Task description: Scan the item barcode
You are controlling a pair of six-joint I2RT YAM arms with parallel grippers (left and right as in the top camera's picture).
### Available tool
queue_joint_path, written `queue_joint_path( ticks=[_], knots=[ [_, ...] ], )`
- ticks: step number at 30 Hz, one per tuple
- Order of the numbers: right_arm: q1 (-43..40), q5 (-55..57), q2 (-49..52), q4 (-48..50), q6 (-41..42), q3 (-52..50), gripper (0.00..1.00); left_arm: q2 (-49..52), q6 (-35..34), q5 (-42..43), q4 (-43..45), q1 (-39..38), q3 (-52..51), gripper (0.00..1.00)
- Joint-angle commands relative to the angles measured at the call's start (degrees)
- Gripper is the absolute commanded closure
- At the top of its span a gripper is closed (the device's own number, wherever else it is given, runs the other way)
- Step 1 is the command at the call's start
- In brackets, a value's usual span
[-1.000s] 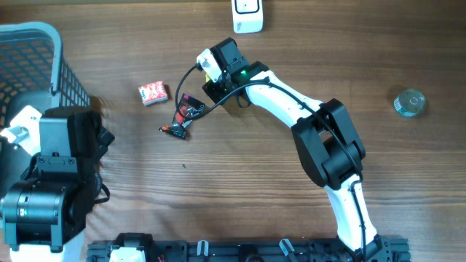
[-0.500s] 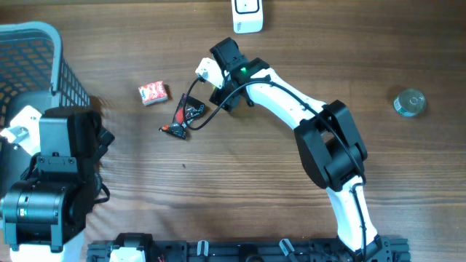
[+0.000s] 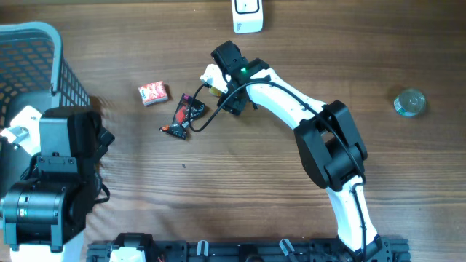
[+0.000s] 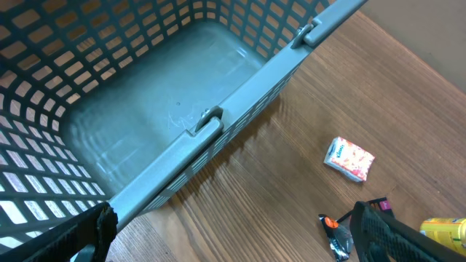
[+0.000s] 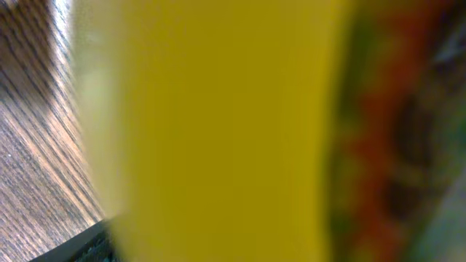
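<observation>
One wooden surface is seen from overhead, and two arms are counted on it. The left arm is folded at the lower left corner, while the right arm is stretched from the lower right edge up toward the top middle. One blue-grey lattice basket is placed at the upper left, beside the left arm. In the left wrist view its rim is shown running slantwise across the frame. The left pincer is held over that rim with its two dark fingers spread wide apart and nothing between them. The right pincer is positioned near the top middle, and it is parted. One white device is set at the top edge, a little above and to the right of that pincer. One clear round object is left well apart at the far right. Three other small items are counted. One dark wrapper is laid just below and to the left of the right pincer. One red-and-white packet is laid near it, further left. One yellow item is found right at the right pincer, and the right wrist view is filled by its blurred yellow face, so whether it is gripped cannot be told.
</observation>
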Motion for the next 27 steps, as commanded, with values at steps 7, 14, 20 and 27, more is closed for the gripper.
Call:
queue_joint_path(
  ticks=[7, 14, 20, 27],
  knots=[
    [-0.35, 0.90, -13.51, -9.22, 18.88, -0.61, 0.00, -0.20, 0.87, 0.17, 0.00, 0.37, 0.42, 0.00],
    [-0.35, -13.18, -20.00, -11.87, 37.05, -0.63, 0.00, -0.22, 0.87, 0.26, 0.02, 0.37, 0.42, 0.00],
    [-0.35, -13.64, -19.67, -10.43, 84.24, -0.61, 0.00, -0.44, 0.81, 0.52, 0.04, 0.37, 0.42, 0.00],
    [-0.35, -15.37, -15.65, 2.38, 103.23, -0.22, 0.01, -0.44, 0.63, 1.88, 0.11, 0.37, 0.42, 0.00]
  ],
)
